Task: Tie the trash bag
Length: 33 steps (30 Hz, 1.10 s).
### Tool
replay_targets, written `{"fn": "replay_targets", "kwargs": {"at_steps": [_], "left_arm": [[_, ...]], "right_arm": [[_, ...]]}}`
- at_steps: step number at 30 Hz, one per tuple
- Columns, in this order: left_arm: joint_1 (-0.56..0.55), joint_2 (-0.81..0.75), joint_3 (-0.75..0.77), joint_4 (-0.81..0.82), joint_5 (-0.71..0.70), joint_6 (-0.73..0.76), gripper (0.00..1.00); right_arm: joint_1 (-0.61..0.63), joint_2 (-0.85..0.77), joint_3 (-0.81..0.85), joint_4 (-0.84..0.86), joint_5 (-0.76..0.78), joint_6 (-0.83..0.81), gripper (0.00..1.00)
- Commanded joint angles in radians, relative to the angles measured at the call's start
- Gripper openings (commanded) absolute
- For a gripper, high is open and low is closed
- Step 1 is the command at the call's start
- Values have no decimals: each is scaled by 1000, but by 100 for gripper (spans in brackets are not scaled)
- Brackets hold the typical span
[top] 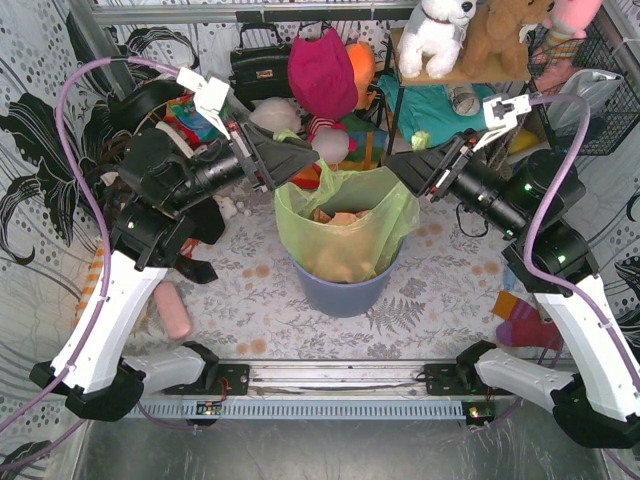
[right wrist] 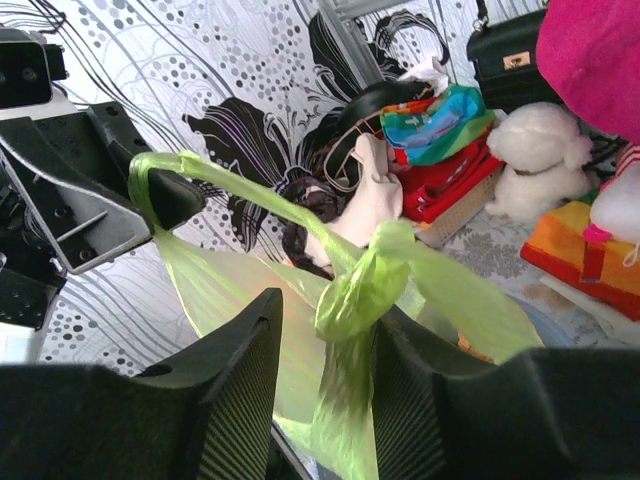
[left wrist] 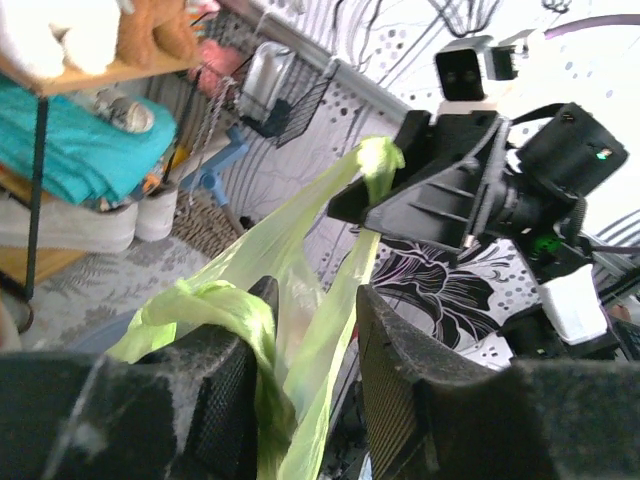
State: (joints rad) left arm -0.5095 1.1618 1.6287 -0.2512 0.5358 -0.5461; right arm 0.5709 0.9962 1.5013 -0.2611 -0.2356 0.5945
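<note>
Left gripper (left wrist: pixel 312 315): nearest the lens; jaws drawn close on a bunched green strand, which reads as a pinch.
Right gripper (right wrist: pixel 326 320): jaws likewise narrowed on a twisted strand that drops between them.
Trash bag (top: pixel 345 250): seated in the blue-grey bin (top: pixel 345 297) mid-table, mouth open, brown paper (top: pixel 335 217) showing; top strands held above the rim.
Strand axis: stretched roughly left to right, from one gripper's tip across to the other's.
Bag from jaws: body below and between both; neither arm clearly nearer.
Next move, likely: pulling apart along that line to cinch.
Around: pink object (top: pixel 172 310) on the table (top: pixel 440 290); soft toys (top: pixel 437 35) behind.
</note>
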Motion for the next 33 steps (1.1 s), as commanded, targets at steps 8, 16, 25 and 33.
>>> {"fn": "replay_targets", "kwargs": {"at_steps": [8,16,25,33], "left_arm": [[4,50,209,24,-50,36,32],[6,-3,240,3,-232,47,18],[6,-134,-67,121,-220,-22,27],[6,-165,-155,178,-150,-36,56]], "right_arm": [[0,162,271,76,-65,-23,25],[1,243,434,68,-21,-73,7],[0,155,179,117,-60,-11,29],[0,112,73,146,-130,37,40]]}}
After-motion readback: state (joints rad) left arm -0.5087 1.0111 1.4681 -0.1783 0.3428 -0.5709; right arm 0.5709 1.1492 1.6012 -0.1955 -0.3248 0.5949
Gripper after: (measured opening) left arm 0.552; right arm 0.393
